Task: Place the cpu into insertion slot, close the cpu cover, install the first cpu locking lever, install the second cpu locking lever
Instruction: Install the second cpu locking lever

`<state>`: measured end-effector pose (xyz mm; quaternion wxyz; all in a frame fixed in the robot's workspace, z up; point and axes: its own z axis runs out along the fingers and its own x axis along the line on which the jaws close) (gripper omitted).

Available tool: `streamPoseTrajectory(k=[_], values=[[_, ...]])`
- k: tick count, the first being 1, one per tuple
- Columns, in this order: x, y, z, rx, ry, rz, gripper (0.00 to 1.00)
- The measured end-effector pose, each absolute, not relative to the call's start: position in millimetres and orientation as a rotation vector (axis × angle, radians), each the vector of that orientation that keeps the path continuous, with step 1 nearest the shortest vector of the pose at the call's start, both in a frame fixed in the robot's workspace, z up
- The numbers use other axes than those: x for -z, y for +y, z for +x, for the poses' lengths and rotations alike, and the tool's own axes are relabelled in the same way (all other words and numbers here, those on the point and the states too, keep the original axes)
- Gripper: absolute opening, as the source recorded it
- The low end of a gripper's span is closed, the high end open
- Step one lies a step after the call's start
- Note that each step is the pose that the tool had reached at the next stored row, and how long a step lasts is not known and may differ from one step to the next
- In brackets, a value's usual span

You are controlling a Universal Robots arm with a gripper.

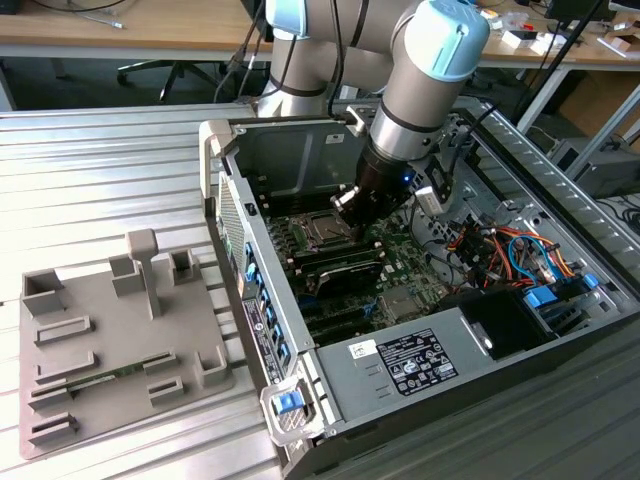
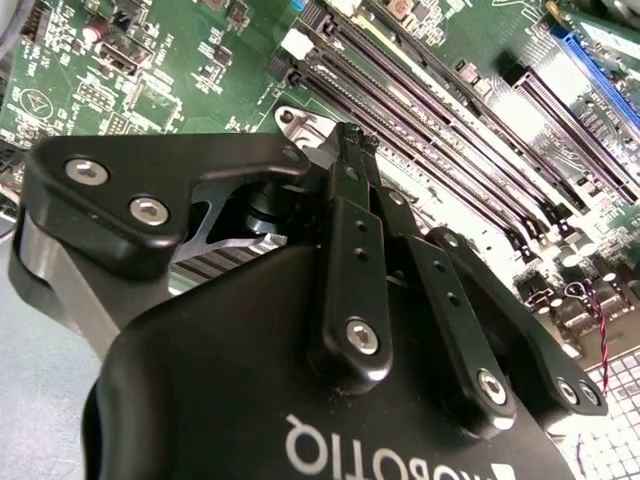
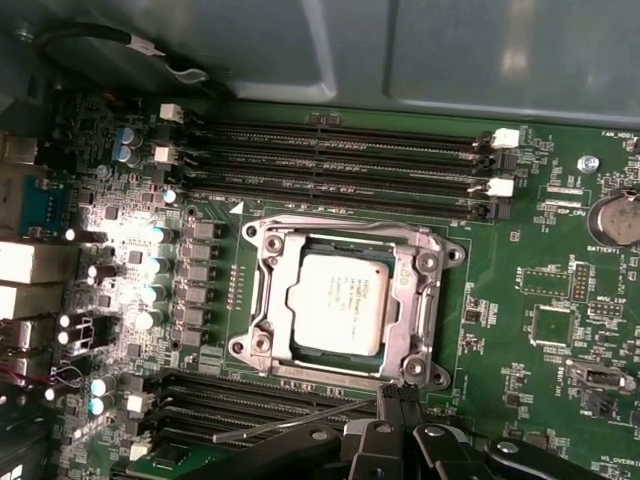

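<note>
The black jaws (image 3: pixel 400 405) are pinched together, holding nothing, tips at the edge of the thin silvery metal cpu cover (image 3: pixel 415 300). The cover lies flat over the small silvery-grey square cpu (image 3: pixel 338 303), seated in the metal-rimmed insertion slot (image 3: pixel 262 300). A thin steel locking lever (image 3: pixel 300 420) slants just beside them; pressing it well likely needs slow, square contact.

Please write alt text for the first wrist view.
The cpu sits in the insertion slot with the cpu cover closed flat around it on the green motherboard. The gripper is at the socket's edge, between rows of memory slots.
</note>
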<state>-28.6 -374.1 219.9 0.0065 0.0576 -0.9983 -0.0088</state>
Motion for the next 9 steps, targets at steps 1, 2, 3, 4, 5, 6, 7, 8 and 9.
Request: streamPoseTrajectory(k=[1, 2, 3, 4, 5, 6, 7, 8, 9], values=[[-219.6, -374.0, -29.4, 0.028, -3.123, 0.180, 0.11], [-219.4, -374.0, -30.0, 0.028, -3.123, 0.180, 0.11], [-219.1, -374.1, -31.0, 0.028, -3.123, 0.180, 0.11], [-218.8, -374.1, -32.1, 0.027, -3.123, 0.180, 0.11], [-218.4, -374.1, -33.3, 0.028, -3.123, 0.180, 0.11], [-218.1, -374.1, -34.7, 0.028, -3.123, 0.180, 0.11], [-217.8, -374.1, -36.3, 0.028, -3.123, 0.180, 0.11], [-217.6, -374.0, -37.7, 0.028, -3.123, 0.180, 0.11], [-217.1, -374.0, -41.1, 0.028, -3.123, 0.180, 0.11]])
